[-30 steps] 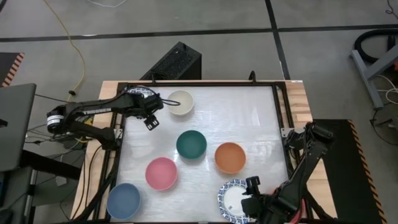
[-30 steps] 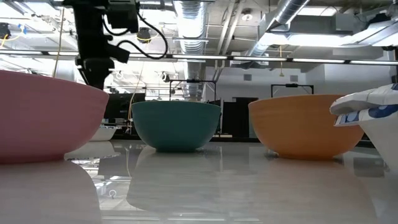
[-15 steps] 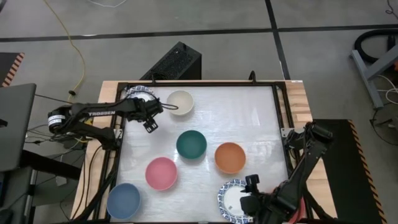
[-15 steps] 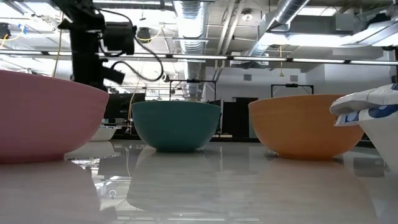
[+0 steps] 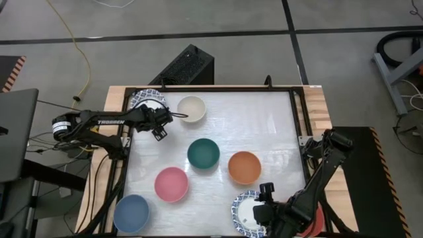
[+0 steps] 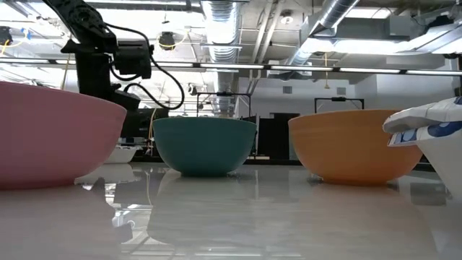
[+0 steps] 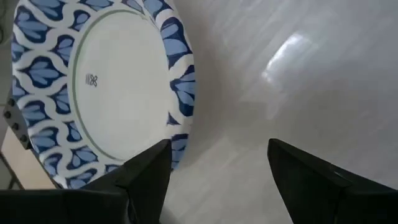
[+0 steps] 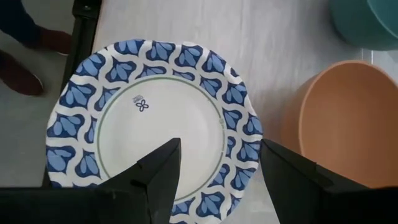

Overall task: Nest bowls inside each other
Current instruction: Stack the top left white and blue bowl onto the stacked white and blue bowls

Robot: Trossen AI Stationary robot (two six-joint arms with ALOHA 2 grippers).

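Note:
Several small bowls stand upright on the white table. A blue-patterned bowl (image 5: 147, 100) and a cream bowl (image 5: 192, 109) are at the far left. A green bowl (image 5: 203, 153), an orange bowl (image 5: 244, 167), a pink bowl (image 5: 171, 184) and a blue bowl (image 5: 131, 213) stand nearer. A second blue-patterned bowl (image 5: 246, 211) is at the near right. My left gripper (image 7: 217, 162) is open, low beside the far patterned bowl's rim (image 7: 180, 106). My right gripper (image 8: 221, 155) hovers open above the near patterned bowl (image 8: 149, 118), over its rim on the orange bowl's side.
A black frame (image 5: 125, 152) runs along the table's left and right edges, and wooden boards show outside it. Bare white table lies at the far right (image 5: 258, 119). In the low view the pink bowl (image 6: 50, 137) hides the left gripper's fingers.
My left gripper has sunk toward the table beside the far blue-patterned bowl, tipping a little, and has stayed open. The bowls have not moved.

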